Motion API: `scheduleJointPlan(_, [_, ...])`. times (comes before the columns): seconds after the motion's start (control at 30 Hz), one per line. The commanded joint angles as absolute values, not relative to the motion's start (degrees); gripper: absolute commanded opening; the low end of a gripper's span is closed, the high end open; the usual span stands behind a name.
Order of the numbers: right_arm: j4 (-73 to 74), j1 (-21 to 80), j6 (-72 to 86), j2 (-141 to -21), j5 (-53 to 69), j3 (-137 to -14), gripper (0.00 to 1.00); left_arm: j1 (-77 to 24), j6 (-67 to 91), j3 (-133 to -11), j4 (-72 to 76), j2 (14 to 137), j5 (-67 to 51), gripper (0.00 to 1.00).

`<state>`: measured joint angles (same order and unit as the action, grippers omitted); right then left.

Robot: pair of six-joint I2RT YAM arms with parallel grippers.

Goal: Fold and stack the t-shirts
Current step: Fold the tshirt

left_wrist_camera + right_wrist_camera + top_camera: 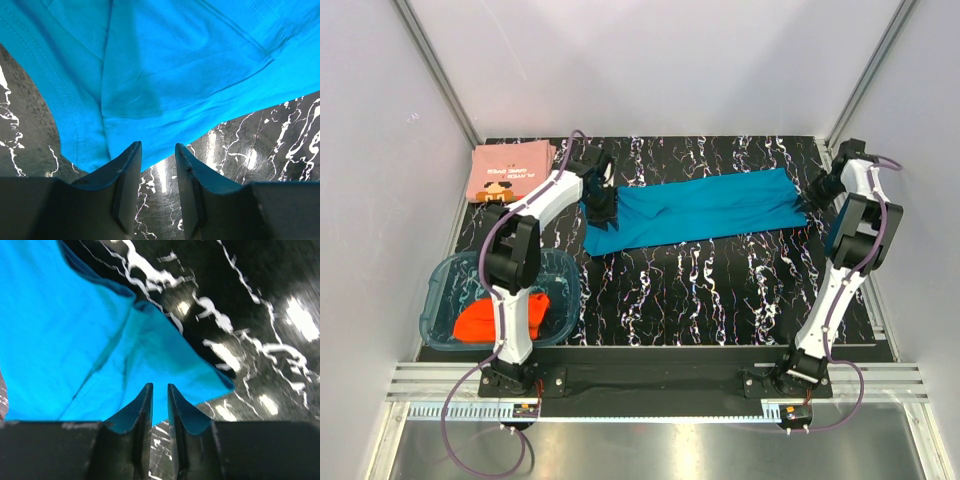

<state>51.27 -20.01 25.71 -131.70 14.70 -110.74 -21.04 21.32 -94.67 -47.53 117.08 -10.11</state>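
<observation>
The teal-blue t-shirt (pixel 695 212) lies as a long folded strip across the back of the table. My left gripper (pixel 600 207) is at its left end. In the left wrist view this gripper (pixel 157 146) stands open, with bare table between the fingers and the cloth hem (pixel 175 65) just past the tips. My right gripper (pixel 816 196) is at the shirt's right end. Its jaws (pixel 159 386) are narrowly apart over the cloth corner (pixel 75 340), and I see no pinched fold. A folded salmon-pink t-shirt (pixel 510 170) lies at the back left. The orange-red t-shirt (pixel 485 320) is crumpled in the tub.
The clear blue-tinted tub (pixel 442 285) stands at the near left beside the left arm's base. Grey walls and metal frame posts close in the table on the left, right and back. The black marbled tabletop (pixel 720 290) stretches in front of the teal shirt.
</observation>
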Motion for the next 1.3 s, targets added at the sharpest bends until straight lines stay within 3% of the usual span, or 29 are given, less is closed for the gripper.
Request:
scheduleJointPlan(0.0, [50.1,-19.51,26.46,-133.94,14.95,-113.47,0.24,-20.74,23.02,-95.54,-45.44,118.3,-10.81,0.38])
scheduleJointPlan(0.13, [48.87,-19.51,25.14,-134.47,13.19,-111.1,0.24,-20.22,24.34,-96.41,-46.75,121.28,-9.23,0.4])
scheduleJointPlan(0.2, [48.61,-19.51,24.35,-134.56,11.96,-109.26,0.24,-20.13,24.87,-95.98,-47.28,122.6,-7.66,0.33])
scheduleJointPlan(0.3, [47.46,-19.51,23.2,-133.51,9.5,-104.86,0.24,-19.69,24.96,-95.19,-47.29,123.66,-4.76,0.31])
scheduleJointPlan(0.57, [50.63,-20.39,21.8,-128.33,-3.6,-95.37,0.24,-18.46,22.15,-96.42,-49.3,127.09,3.77,0.4])
scheduleJointPlan(0.73, [51.5,-20.74,21.18,-125.95,-2.65,-93.43,0.25,-18.46,19.25,-97.03,-49.83,126.48,7.73,0.46])
scheduleJointPlan(0.83, [51.07,-20.04,22.06,-122.7,-0.27,-92.29,0.27,-18.54,18.98,-94.84,-48.26,121.22,7.12,0.57])
scheduleJointPlan(0.9, [52.11,-18.99,21.97,-120.25,-0.18,-92.63,0.34,-18.63,19.68,-94.66,-48.16,116.92,5.02,0.65])
scheduleJointPlan(1.07, [54.58,-17.76,22.59,-113.84,1.56,-94.66,0.54,-18.9,23.36,-94.84,-43.1,110.31,-7.0,0.69])
scheduleJointPlan(1.27, [55.11,-14.51,24.35,-107.51,6.85,-91.5,0.58,-22.14,32.75,-97.46,-31.05,116.35,-28.35,0.68])
